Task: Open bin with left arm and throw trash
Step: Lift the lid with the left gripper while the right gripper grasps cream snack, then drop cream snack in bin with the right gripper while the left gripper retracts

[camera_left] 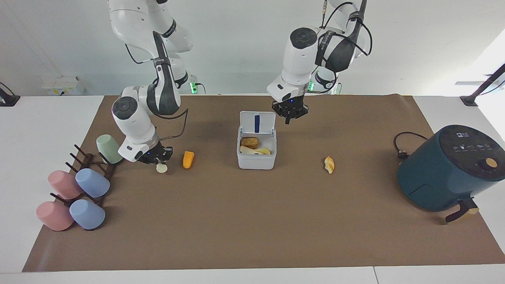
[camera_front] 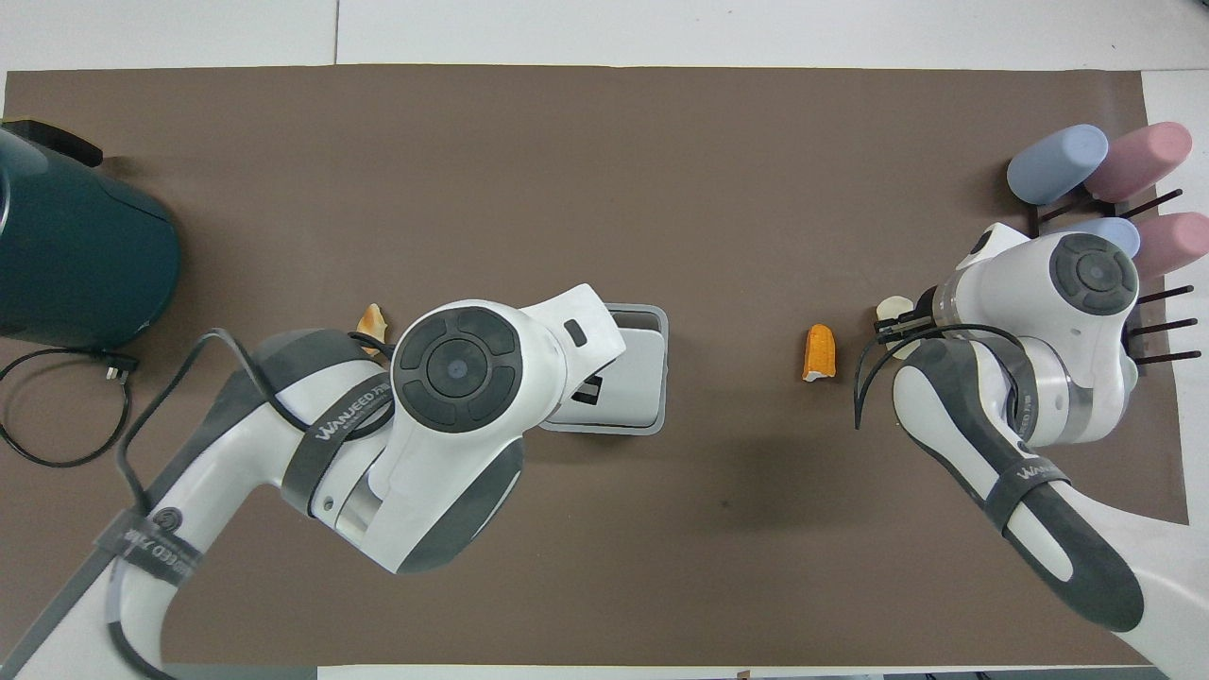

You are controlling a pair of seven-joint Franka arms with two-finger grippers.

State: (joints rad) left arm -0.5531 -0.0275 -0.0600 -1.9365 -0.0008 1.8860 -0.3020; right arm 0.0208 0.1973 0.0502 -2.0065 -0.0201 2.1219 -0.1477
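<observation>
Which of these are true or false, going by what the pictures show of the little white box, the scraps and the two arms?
1. The bin has its lid up. True.
2. The bin holds nothing. False: food scraps lie inside it.
3. The left tool grips the lid. False: it is raised clear of the bin, beside the upright lid.
4. The right tool is at the cream-white lump. True.
5. The orange wedge is in the bin. False: it lies on the mat.
</observation>
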